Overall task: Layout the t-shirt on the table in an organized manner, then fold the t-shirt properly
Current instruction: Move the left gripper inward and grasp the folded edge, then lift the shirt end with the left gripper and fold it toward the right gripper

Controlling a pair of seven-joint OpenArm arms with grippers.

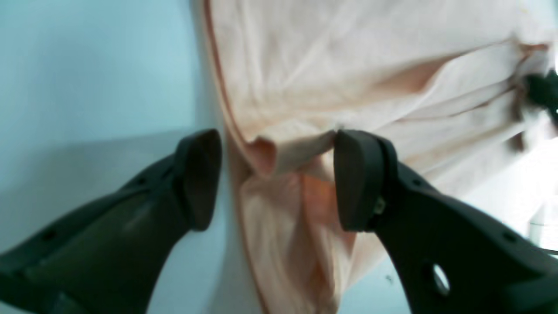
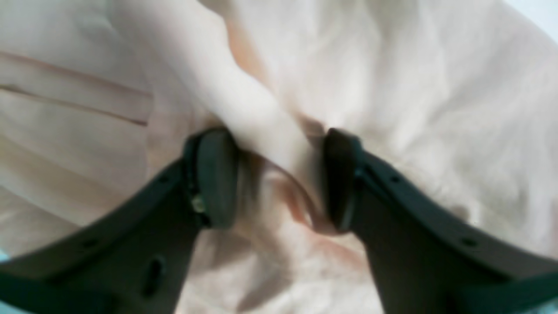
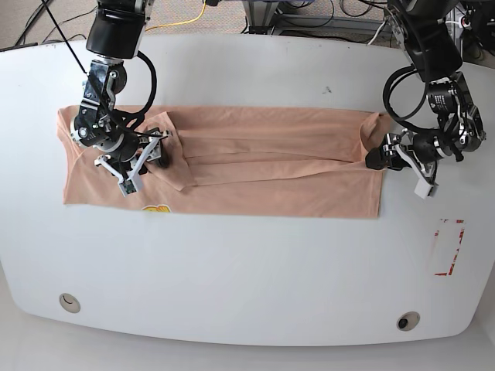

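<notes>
T-shirt (image 3: 255, 174) lies spread in a long band across the far half of the tabletop (image 3: 255, 278), yellow print (image 3: 157, 209) at its near edge, toward the left end in my base view. Folds run lengthwise through the middle. My left gripper (image 1: 277, 179) sits at the band's right end, jaws apart, a bunched fold of hem between the pads, not pinched. My right gripper (image 2: 281, 179) is over the opposite end, jaws apart astride a raised ridge of cloth. Red-outlined mark (image 3: 447, 247) near the right edge
</notes>
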